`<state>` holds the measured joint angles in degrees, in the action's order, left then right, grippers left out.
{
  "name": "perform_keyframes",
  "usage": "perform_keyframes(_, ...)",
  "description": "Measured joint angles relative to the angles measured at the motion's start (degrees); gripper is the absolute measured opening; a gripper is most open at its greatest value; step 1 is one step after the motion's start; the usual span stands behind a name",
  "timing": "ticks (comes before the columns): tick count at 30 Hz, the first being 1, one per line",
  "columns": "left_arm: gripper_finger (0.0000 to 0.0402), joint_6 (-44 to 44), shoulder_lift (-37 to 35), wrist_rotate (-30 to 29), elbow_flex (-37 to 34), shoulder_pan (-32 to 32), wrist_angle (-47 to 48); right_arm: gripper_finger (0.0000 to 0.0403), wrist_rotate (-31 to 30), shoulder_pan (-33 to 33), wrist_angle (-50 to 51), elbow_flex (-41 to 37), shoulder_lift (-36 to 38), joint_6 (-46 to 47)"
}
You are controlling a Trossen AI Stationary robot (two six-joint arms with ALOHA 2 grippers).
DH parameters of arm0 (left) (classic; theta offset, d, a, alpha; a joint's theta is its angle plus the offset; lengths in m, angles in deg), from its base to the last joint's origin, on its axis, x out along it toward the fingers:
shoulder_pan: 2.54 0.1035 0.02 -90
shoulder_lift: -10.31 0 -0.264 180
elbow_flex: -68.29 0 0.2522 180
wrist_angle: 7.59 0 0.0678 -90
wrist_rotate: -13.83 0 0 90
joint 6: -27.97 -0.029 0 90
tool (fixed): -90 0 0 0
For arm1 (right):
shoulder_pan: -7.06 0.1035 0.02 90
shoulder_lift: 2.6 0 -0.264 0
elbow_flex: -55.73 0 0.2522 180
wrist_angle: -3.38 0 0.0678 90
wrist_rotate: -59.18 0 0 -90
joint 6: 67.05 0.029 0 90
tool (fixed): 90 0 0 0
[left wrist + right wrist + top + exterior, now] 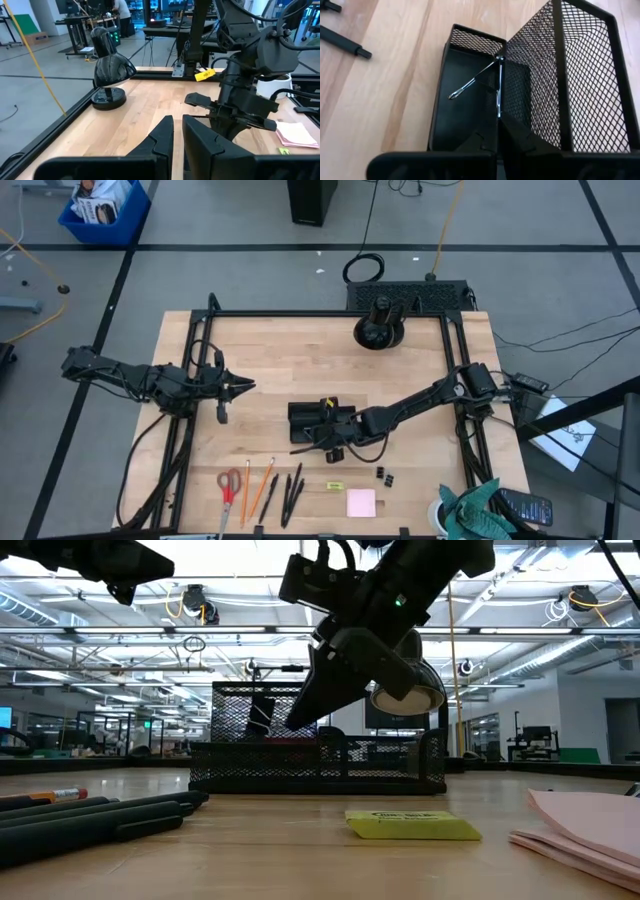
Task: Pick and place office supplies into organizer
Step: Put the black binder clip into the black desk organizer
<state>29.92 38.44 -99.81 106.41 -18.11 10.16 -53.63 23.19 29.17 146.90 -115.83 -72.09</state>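
The black mesh organizer [303, 414] [320, 755] stands mid-table. My right gripper [322, 432] [498, 122] hangs over it, pointing down into a compartment, shut on a small black clip [475, 80] with silver wire handles. My left gripper [243, 387] [177, 127] waits slightly open over bare wood to the left of the organizer. Near the front edge lie red-handled scissors [228, 488], orange pencils [258, 485], black pens [291, 494] [100, 815], a yellow-green piece [335, 485] [412, 825], a pink pad [361, 502] [590, 825] and two more black clips [385, 475]. My right gripper pinches one silver wire handle [499, 102] of the clip between its fingertips, coming from above and slanting toward the table's left. The clip is lifted clear above the organizer's low compartment, its other handle [467, 85] splayed to the side. The clip's black body is lost against the dark tray.
A round black stand with a post [380, 330] [107, 75] sits at the far edge. A teal plant stands in the near right corner. Black frame rails [190, 430] run along both table sides. A person stands in the room beyond.
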Motion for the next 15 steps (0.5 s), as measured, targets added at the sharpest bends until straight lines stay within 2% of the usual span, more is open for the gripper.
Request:
perform_keyframes(6,0.0047,0.0,0.0,0.0,0.0,0.0,0.0,0.0004,0.3,0.0,0.3,0.0,0.0,0.0)
perform_keyframes(15,0.0047,0.1,0.0,0.0,0.0,0.0,0.0,0.0032,0.3,0.0,0.2,0.0,0.0,1.3)
